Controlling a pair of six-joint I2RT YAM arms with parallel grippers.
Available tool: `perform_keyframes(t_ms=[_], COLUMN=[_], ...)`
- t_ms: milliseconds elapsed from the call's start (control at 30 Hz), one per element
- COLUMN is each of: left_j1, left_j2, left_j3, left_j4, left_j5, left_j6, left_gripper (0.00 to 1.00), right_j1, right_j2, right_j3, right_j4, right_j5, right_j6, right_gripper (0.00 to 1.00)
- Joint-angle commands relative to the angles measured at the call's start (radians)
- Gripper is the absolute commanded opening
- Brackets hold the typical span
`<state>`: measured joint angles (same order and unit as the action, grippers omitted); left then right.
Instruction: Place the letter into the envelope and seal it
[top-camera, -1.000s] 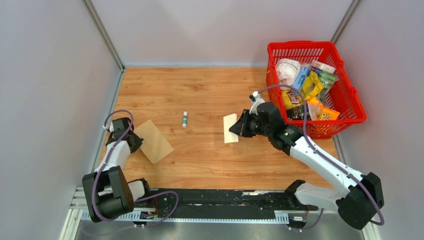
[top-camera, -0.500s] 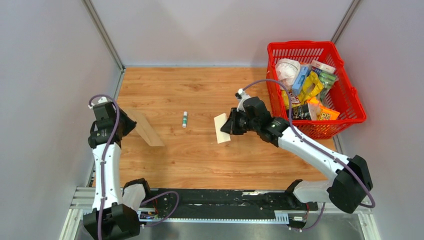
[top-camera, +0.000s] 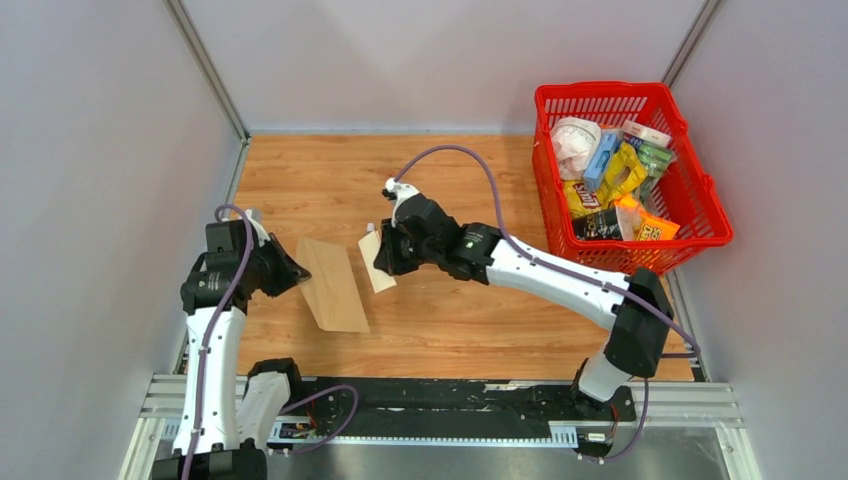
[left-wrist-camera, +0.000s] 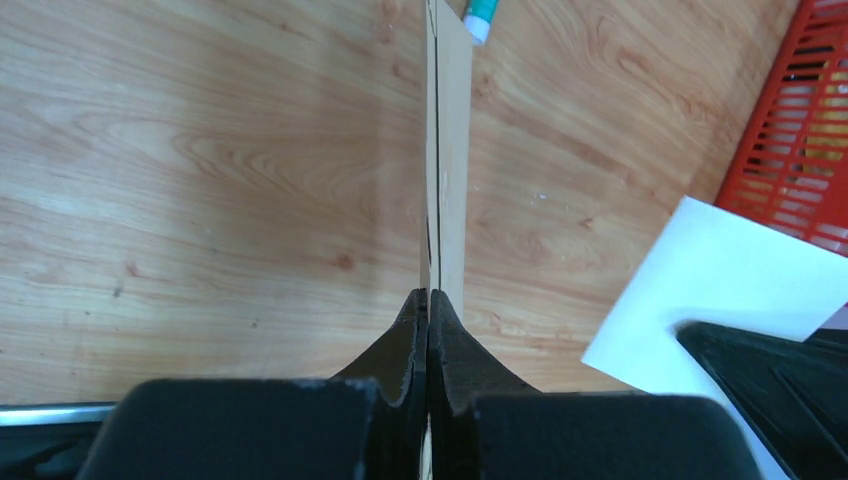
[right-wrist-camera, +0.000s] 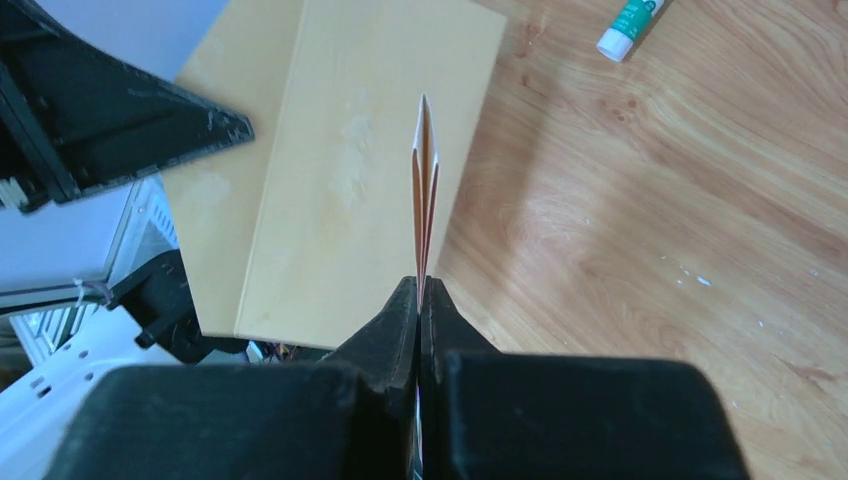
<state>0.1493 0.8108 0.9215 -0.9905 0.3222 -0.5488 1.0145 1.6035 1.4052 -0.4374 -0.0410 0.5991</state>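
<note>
The tan envelope hangs off the table at centre left, and my left gripper is shut on its left edge. In the left wrist view the envelope runs edge-on straight out from the left gripper. The pale folded letter sits just right of the envelope, with my right gripper shut on it. In the right wrist view the letter stands edge-on in the right gripper, in front of the envelope's flat face. Letter and envelope are close but apart.
A glue stick lies on the wood beyond the letter, mostly hidden by the letter in the top view. A red basket full of packets stands at the back right. Grey walls close in left, right and back.
The right arm has carried the letter left across the table to the envelope. The left arm has lifted the envelope and swung it right, toward the letter.
</note>
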Motion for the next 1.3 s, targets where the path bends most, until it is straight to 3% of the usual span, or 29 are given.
perform_keyframes(t_ms=[0,500,1267], left_j1=[-0.043,-0.105,-0.123], left_j2=[-0.027,-0.050,-0.019], left_j3=[-0.039,-0.090,-0.058], left_j4=[0.024,0.118,0.151], left_j5=[0.055,0.095,0.103], left_j6=[-0.066,-0.180,-0.211], left_gripper=[0.00,0.00,0.00], right_j1=[0.053,0.114,0.173], right_j2=[0.067,0.219,0.332], right_j3=[0.121,0.262,0.403], right_j4=[-0.026,-0.020,-0.067], right_j5=[0.153,0.328,0.343], right_j6=[0.059,0.218,0.168], right_gripper=[0.00,0.00,0.00])
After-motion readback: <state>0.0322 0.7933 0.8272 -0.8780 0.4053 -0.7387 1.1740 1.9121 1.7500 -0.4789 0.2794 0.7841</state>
